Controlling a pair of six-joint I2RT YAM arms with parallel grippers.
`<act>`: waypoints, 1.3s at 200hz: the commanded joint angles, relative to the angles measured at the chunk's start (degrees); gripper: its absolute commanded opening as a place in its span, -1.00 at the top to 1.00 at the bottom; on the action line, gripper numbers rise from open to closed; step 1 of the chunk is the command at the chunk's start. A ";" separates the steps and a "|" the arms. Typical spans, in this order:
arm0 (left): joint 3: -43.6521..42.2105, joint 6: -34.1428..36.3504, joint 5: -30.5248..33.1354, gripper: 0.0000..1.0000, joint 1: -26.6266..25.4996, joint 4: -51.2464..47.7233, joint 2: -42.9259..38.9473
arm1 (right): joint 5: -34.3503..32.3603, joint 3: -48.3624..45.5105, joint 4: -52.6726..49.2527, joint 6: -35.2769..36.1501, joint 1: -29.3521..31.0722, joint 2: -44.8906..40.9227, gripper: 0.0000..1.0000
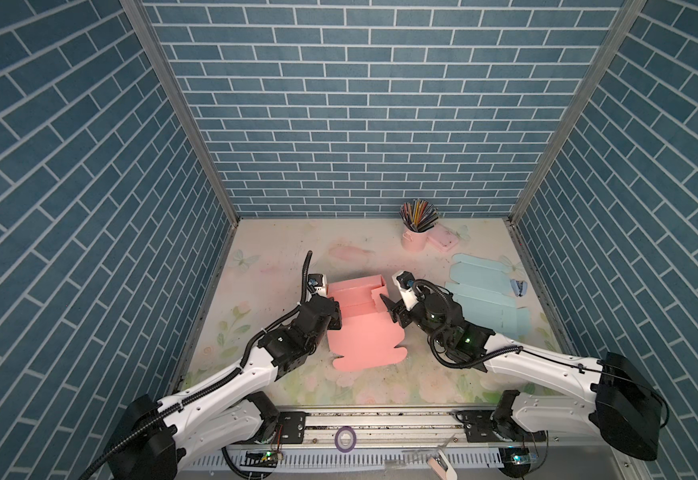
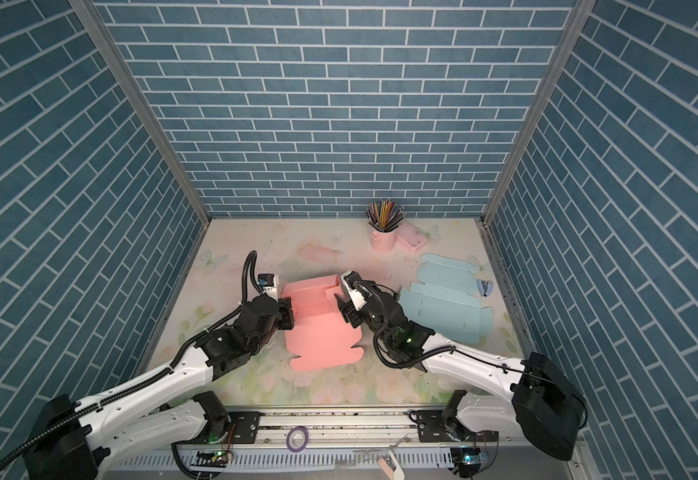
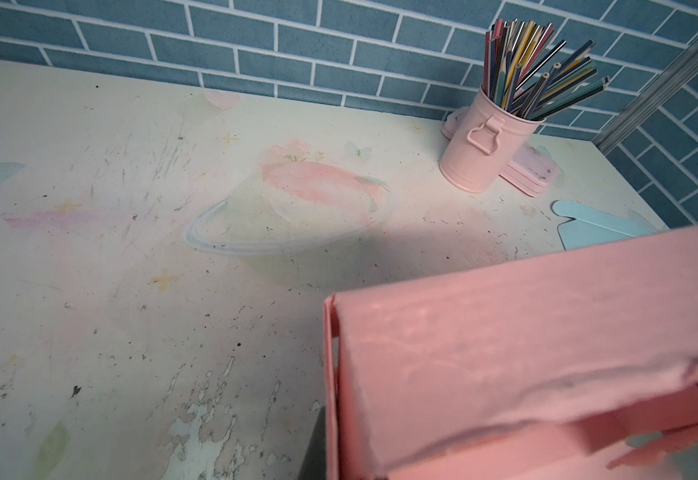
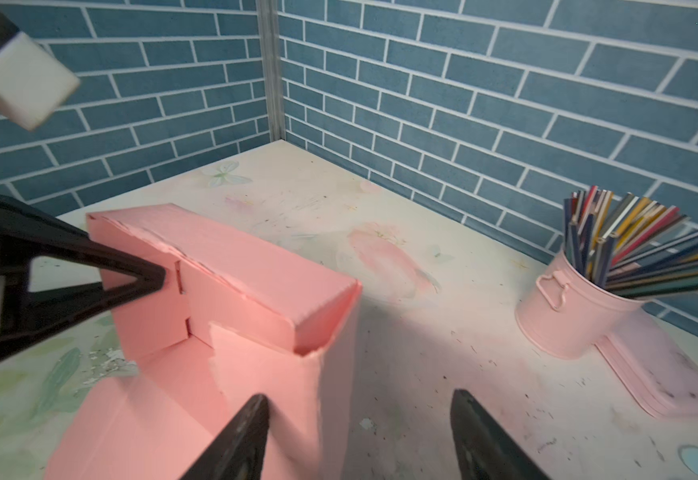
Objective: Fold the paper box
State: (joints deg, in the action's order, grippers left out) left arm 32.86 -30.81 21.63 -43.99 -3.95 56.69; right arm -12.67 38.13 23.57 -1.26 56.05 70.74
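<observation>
Nearest you, your right gripper (image 4: 359, 397) is moving and closing, still part open and empty, its jaws apparently sitting either side of the right wall of the half-folded pink paper box (image 1: 359, 299), which is resting in the middle of the floral table (image 1: 280, 257); your left gripper (image 4: 147, 284) is closed, tips touching the left wall, though whether it is pinching paper is not showing; closing askew is risking a crushed flap, and uneven pushing is risking the light box sliding or unfolding; you are counting two grippers, one pink box, one flat pale-blue box blank (image 1: 484, 299), one pink tin cup of pencils (image 1: 414, 241)
</observation>
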 commanded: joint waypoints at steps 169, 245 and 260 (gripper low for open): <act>1.24 -0.26 -0.05 1.00 0.22 3.39 1.62 | -23.72 20.48 -11.57 1.09 5.90 20.58 0.37; 1.12 -0.47 -0.09 1.00 0.17 3.68 1.37 | -32.56 24.39 -12.06 6.61 7.69 26.51 0.58; 1.09 -0.49 -0.09 1.00 0.13 3.64 1.36 | -35.77 26.36 -12.34 8.83 8.35 28.92 0.59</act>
State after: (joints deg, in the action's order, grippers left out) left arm 32.86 -30.83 23.14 -43.44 -3.14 58.61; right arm -43.38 61.54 12.43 2.28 63.02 95.77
